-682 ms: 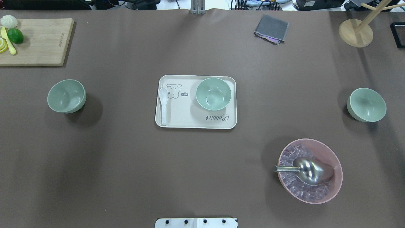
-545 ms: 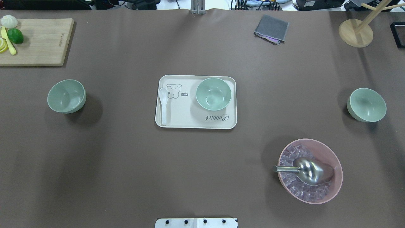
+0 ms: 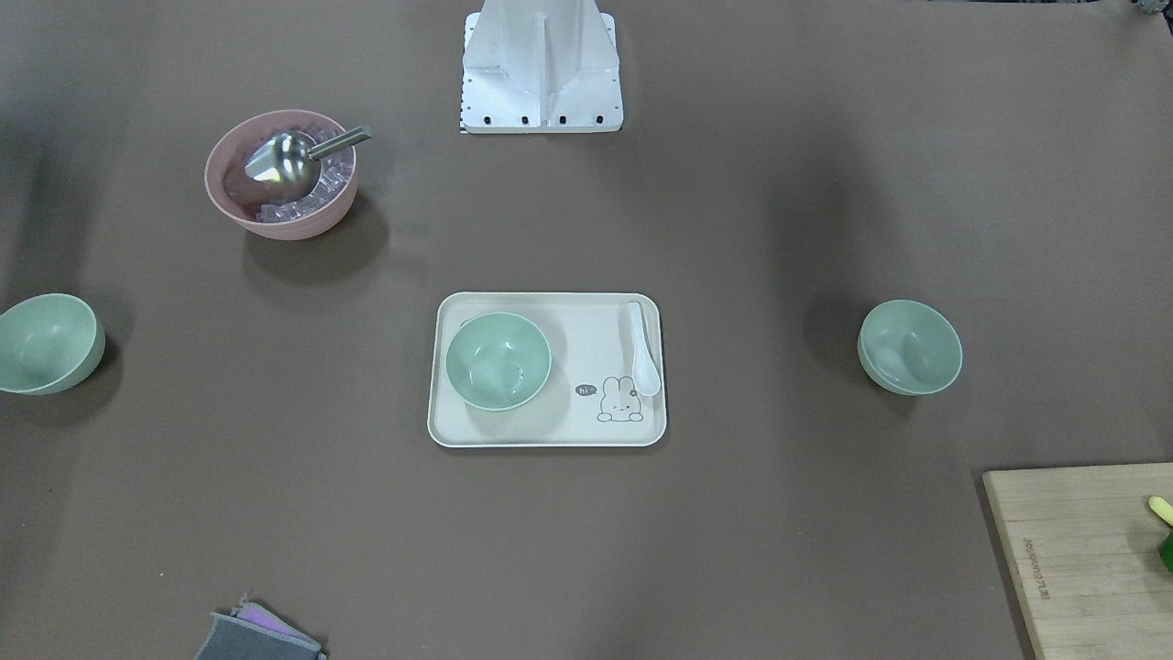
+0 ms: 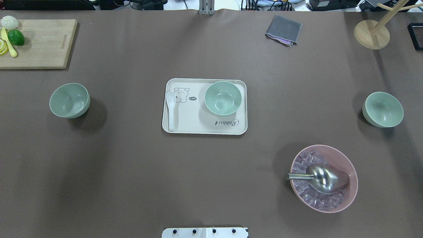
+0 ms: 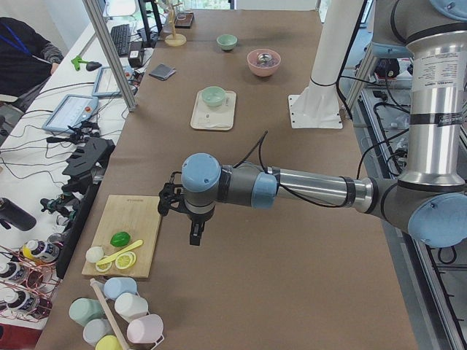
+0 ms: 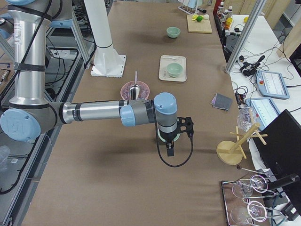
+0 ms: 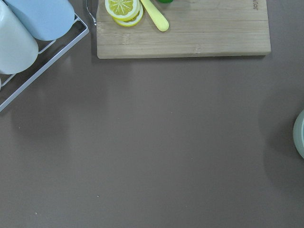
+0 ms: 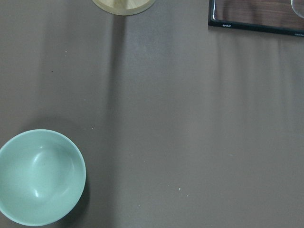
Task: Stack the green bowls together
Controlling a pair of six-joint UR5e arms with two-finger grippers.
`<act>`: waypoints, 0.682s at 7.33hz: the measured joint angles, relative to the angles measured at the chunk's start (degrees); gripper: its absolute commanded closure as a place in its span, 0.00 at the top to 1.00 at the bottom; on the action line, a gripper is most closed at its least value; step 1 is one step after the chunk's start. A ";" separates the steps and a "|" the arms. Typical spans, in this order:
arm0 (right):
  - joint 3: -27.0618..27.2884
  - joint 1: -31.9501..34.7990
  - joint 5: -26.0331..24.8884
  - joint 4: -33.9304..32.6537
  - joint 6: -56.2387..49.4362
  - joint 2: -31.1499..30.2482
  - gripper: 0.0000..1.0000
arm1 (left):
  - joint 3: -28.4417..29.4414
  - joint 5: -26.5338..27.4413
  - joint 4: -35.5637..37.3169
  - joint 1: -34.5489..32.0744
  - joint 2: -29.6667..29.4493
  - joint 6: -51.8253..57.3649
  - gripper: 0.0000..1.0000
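Three pale green bowls stand apart on the brown table. The left bowl [image 4: 69,100] sits at the left, and only its rim [image 7: 300,134] shows in the left wrist view. The middle bowl [image 4: 223,98] stands on a cream tray [image 4: 198,127]. The right bowl [image 4: 383,109] also shows in the right wrist view [image 8: 40,176]. My left gripper [image 5: 195,239] hangs above the table by the cutting board. My right gripper [image 6: 170,153] hangs to the right of the right bowl [image 6: 163,138]. Both show only in side views, so I cannot tell whether they are open or shut.
A pink bowl [image 4: 343,201] with ice cubes and a metal scoop stands front right. A white spoon [image 4: 171,109] lies on the tray. A cutting board [image 4: 39,46] with lemon and lime is back left; a grey cloth [image 4: 283,30] and wooden stand [image 4: 371,34] are at the back.
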 measured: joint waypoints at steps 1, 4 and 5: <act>0.81 -0.03 0.02 0.03 -0.02 0.28 1.00 | 0.01 -0.04 -0.74 0.05 0.09 -0.04 0.99; 0.99 -0.21 3.31 0.13 2.99 0.92 1.00 | 0.34 -0.70 -0.11 0.07 0.55 -0.50 0.99; 1.03 -0.24 4.05 1.53 2.99 0.74 1.00 | 0.62 -0.88 -0.32 0.04 1.15 -0.43 0.99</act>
